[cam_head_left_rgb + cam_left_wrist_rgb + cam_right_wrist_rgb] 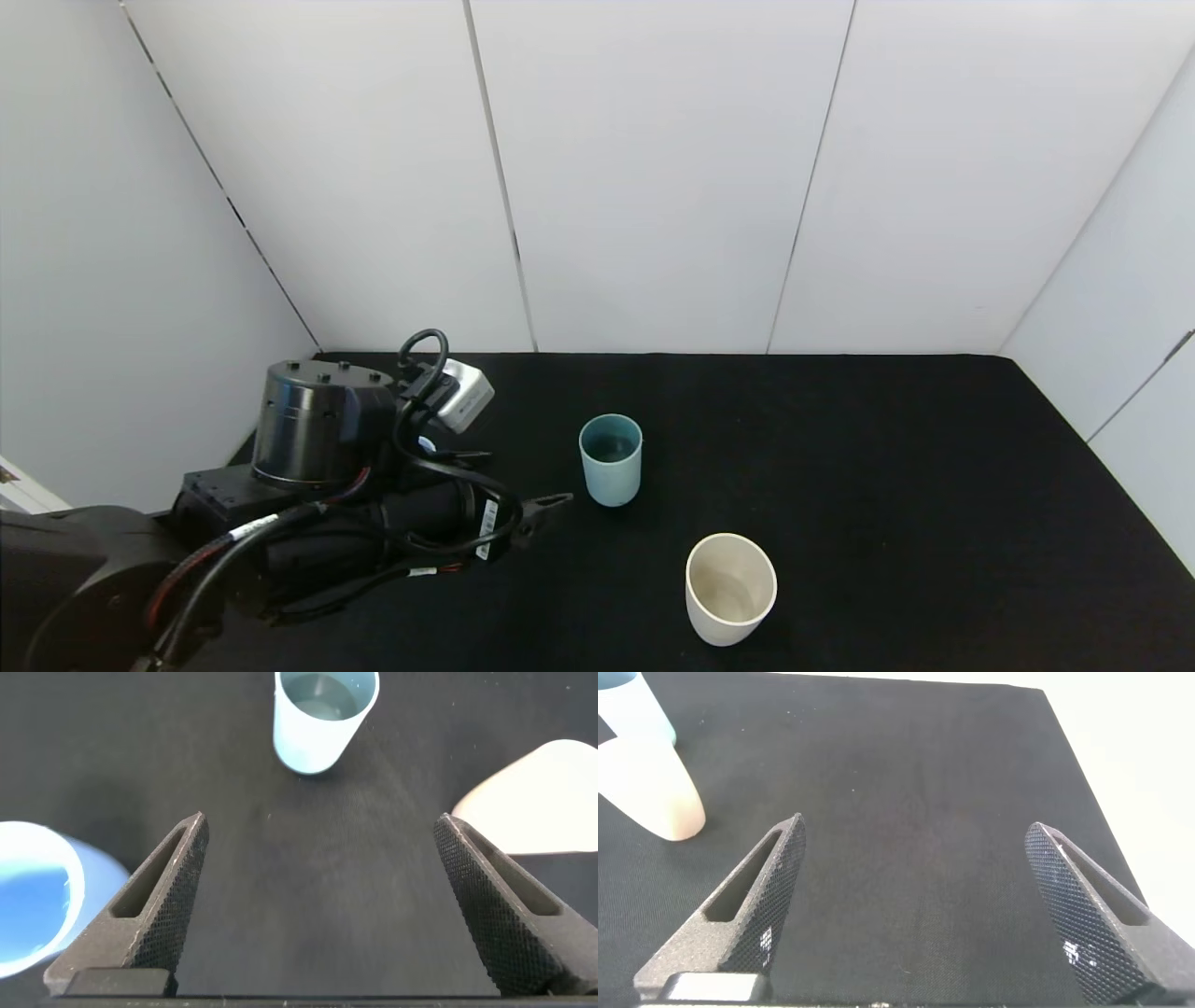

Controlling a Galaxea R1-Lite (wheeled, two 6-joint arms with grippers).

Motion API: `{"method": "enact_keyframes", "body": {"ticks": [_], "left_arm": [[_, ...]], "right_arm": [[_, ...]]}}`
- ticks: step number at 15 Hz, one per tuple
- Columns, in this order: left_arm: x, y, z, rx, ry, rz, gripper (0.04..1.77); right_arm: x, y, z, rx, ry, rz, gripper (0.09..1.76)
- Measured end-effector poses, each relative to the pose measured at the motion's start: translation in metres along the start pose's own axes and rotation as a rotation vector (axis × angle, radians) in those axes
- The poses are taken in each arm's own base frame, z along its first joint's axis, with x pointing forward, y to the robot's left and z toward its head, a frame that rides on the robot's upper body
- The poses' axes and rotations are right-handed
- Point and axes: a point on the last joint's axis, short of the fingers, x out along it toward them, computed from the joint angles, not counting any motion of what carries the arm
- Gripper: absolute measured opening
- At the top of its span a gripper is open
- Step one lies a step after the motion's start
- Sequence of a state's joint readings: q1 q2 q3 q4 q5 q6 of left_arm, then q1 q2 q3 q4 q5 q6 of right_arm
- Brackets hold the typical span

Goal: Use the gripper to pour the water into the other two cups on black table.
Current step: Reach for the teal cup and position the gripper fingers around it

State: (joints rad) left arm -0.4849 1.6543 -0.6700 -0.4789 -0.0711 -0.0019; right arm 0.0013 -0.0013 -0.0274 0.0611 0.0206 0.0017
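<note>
The small teal-green cup [611, 459] stands upright mid-table with water [322, 695] glinting inside. The cream-white cup [730, 588] stands upright, nearer me and to its right. The light blue cup [37, 896] is close beside my left gripper; in the head view only a sliver [427, 443] shows behind the arm. My left gripper [320, 826] is open and empty, low over the black table [887, 485], pointing at the teal-green cup from its left, a short gap away [527, 476]. My right gripper [915, 826] is open and empty over bare table, out of the head view.
White panel walls [653, 187] enclose the table on three sides. The right wrist view shows the cream-white cup [654, 793] with a pale blue cup [635, 700] behind it, off to one side. Bare table lies right of the cups.
</note>
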Motion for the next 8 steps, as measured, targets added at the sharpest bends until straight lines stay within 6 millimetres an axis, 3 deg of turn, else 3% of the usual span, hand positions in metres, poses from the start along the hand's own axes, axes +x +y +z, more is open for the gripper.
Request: {"method": "enact_keyframes", "body": {"ticks": [8], "left_arm": [[0.065,-0.015,-0.031,0.034,-0.036,-0.001,1.72]], "right_arm": [[0.000,0.000,0.000,0.000,0.000,0.000,1.71]]}}
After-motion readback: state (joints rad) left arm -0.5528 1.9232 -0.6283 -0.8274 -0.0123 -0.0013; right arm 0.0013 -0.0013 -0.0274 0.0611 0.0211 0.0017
